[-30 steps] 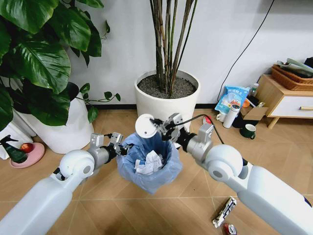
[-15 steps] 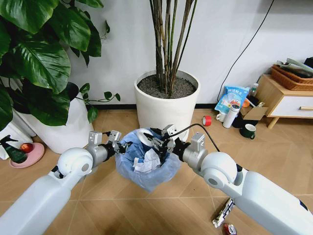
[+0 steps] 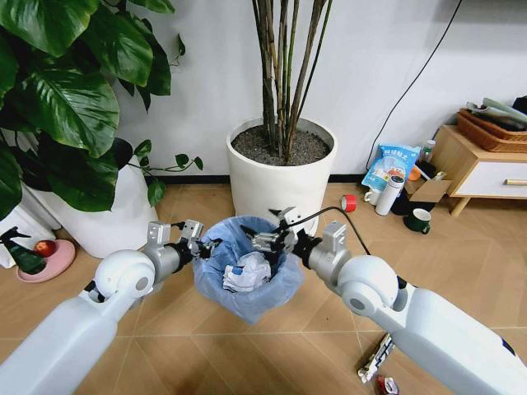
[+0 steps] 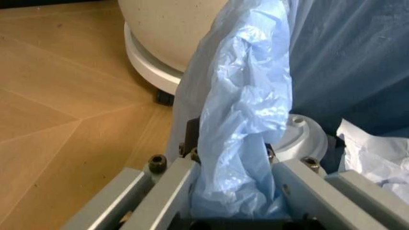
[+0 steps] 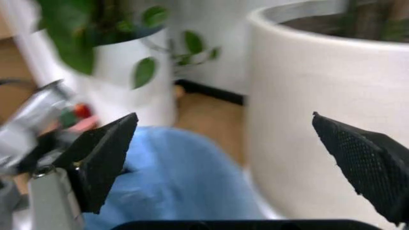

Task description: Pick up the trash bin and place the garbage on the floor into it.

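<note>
Holding trash bin [image 3: 247, 276] rim, left claw [image 3: 200, 244] pinching liner; right claw [image 3: 268, 240] spread, empty above. Step: deposit done. Next: fetching silvery wrapper [image 3: 377, 355] off floor [image 3: 329, 329].

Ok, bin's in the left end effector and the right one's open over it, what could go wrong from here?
1. The left end effector grips the bin by its bag and rim alone, off the floor; the thin plastic could slip or tear.
2. The right end effector hangs open at the rim; it might snag the bag when it pulls away.
3. The silvery wrapper lies under the right arm and may be hard to reach.
</note>
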Robot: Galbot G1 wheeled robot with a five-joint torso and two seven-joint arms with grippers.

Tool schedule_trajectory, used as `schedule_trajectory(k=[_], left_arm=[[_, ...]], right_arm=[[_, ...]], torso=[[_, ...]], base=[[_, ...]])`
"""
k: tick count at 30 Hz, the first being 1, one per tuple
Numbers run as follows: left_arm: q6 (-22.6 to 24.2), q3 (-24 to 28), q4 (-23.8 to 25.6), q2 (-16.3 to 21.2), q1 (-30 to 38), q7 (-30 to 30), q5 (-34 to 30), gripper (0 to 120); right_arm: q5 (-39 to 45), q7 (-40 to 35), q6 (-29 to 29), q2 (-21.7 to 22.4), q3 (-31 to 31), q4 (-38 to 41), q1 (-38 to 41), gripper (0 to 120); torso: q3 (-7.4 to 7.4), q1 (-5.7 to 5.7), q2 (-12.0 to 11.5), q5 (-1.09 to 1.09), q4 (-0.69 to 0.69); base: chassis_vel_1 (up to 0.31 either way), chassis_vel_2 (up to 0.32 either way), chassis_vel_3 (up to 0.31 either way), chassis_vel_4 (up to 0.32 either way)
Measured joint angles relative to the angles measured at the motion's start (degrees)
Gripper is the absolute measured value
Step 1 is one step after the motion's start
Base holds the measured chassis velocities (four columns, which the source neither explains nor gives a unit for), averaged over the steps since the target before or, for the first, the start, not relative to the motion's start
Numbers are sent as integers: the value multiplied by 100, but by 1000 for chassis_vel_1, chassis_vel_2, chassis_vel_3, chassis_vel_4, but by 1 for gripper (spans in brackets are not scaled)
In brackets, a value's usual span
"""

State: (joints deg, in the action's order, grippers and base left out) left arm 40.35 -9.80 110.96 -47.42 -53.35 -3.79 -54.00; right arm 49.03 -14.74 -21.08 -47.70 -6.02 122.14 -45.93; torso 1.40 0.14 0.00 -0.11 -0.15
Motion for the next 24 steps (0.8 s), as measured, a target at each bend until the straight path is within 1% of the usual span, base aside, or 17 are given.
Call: schedule_trajectory(k=[1, 2, 4, 5, 7, 8, 9, 12, 14, 17, 18, 19, 20, 22, 23, 24], left_arm=[[-6, -48, 43, -7, -63, 1, 33, 2], [-6, -48, 43, -7, -63, 1, 33, 2], [-10, -108, 81, 1, -117, 0, 52, 2], [-10, -108, 81, 1, -117, 0, 52, 2], [-14, -183, 102, 36, -153, -1, 62, 2], [-16, -226, 129, 52, -193, -4, 63, 2], [-16, -226, 129, 52, -193, -4, 63, 2], [-21, -290, 181, 71, -269, -19, 78, 2], [-22, -290, 183, 70, -270, -20, 83, 2], [-31, -289, 179, 65, -264, -17, 110, 2], [-36, -288, 175, 66, -259, -9, 111, 2], [-36, -288, 175, 66, -259, -9, 111, 2], [-43, -287, 159, 76, -253, 0, 113, 2], [-47, -279, 149, 85, -239, 19, 113, 2], [-49, -275, 144, 86, -231, 32, 113, 2], [-49, -275, 144, 86, -231, 32, 113, 2]], right_arm=[[37, -117, -10, 52, 252, 40, -127, 100], [37, -117, -10, 52, 252, 40, -127, 100], [42, -163, -14, 181, 708, 85, -388, 100], [42, -163, -14, 181, 708, 85, -388, 100], [41, -172, 19, 382, 1166, 151, -732, 100], [24, -172, 75, 462, 1306, 158, -856, 100], [24, -172, 75, 462, 1306, 158, -856, 100], [-102, -105, 238, 643, 1863, 180, -1438, 100], [-124, -101, 249, 652, 1980, 181, -1569, 100], [-281, -188, 258, 540, 2652, 190, -2370, 100], [-355, -232, 257, 462, 2858, 201, -2650, 100], [-355, -232, 257, 462, 2858, 201, -2650, 100], [-561, -128, 328, 347, 3216, 178, -3132, 100], [-957, 346, 668, 259, 3688, -47, -3676, 100], [-1158, 704, 879, 232, 3904, -223, -3915, 100], [-1158, 704, 879, 232, 3904, -223, -3915, 100]], torso=[[0, 0, 0, 0, -1], [0, 0, 0, 0, -1], [0, 0, 0, 0, 2], [0, 0, 0, 0, 2], [-1, 0, 0, 1, -1], [0, 0, 0, 1, -1], [0, 0, 0, 1, -1], [0, 0, 0, 1, 2], [-1, 0, 0, -1, 2], [-1, 0, 0, 1, -1], [-1, 0, 0, 1, 0], [-1, 0, 0, 1, 0], [-1, 0, 0, 2, -1], [-1, -1, 0, 0, 0], [-1, 0, 0, 0, -1], [-1, 0, 0, 0, -1]], base=[[0, 0, 0, 0], [0, 0, 0, 0], [0, 0, 0, 0], [0, 0, 0, 0], [0, 0, 0, 0], [0, 0, 0, 0], [0, 0, 0, 0], [0, 0, 0, 0], [0, 0, 0, 0], [0, 0, 0, 0], [0, 0, 0, 0], [0, 0, 0, 0], [0, 0, 0, 0], [0, 0, 0, 0], [0, 0, 0, 0], [0, 0, 0, 0]])
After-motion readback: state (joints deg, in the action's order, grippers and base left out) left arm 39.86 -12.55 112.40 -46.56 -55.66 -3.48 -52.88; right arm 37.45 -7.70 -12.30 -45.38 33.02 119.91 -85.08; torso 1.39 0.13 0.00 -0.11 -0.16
